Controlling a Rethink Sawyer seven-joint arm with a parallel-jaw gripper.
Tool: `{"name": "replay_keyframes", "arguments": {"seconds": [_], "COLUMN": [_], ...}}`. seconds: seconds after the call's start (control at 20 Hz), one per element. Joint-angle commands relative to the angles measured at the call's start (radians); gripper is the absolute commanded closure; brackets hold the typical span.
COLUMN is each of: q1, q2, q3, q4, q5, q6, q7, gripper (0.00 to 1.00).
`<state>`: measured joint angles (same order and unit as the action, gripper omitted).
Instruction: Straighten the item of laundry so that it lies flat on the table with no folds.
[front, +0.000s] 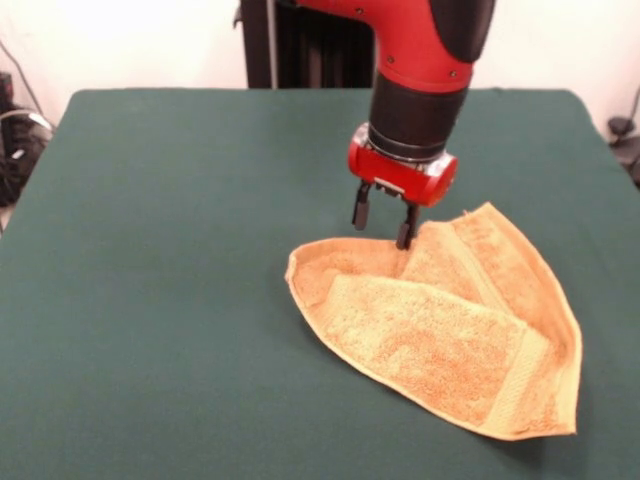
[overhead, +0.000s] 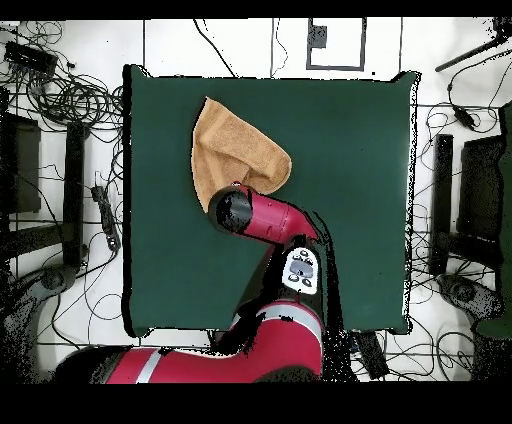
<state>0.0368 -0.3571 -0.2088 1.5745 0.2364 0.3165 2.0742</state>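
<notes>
Right now the towel (front: 450, 330) lies folded on the green table (front: 150, 300), in the front view at the picture's right and toward the camera's side; one flap is doubled over the rest, its woven band running slantwise near the lower right corner, and a second layer shows behind it with its own stripe; the outline is roughly triangular, not square. Above its far edge hangs the gripper (front: 383, 222), its two dark fingers spread apart with nothing between them; one fingertip (front: 405, 238) reaches the cloth's edge, the other stands over bare table. From overhead the red arm (overhead: 265, 218) covers part of the towel (overhead: 225, 150).
</notes>
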Motion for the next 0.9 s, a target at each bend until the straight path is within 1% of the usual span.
{"name": "replay_keyframes", "arguments": {"seconds": [0.05,0.2,0.45,0.7,0.9], "q1": [-0.008,-0.012,-0.002,-0.013,-0.014], "q2": [0.116,0.125,0.116,0.113,0.122], "q3": [0.075,0.073,0.07,0.085,0.086], "q4": [-0.007,-0.024,-0.022,-0.022,-0.047], "q5": [0.059,0.06,0.063,0.064,0.062], "q6": [-0.063,-0.056,-0.051,-0.068,-0.06], "q7": [0.213,0.202,0.207,0.201,0.19], "gripper": [0.0,0.0,0.0,0.0,0.0]}}
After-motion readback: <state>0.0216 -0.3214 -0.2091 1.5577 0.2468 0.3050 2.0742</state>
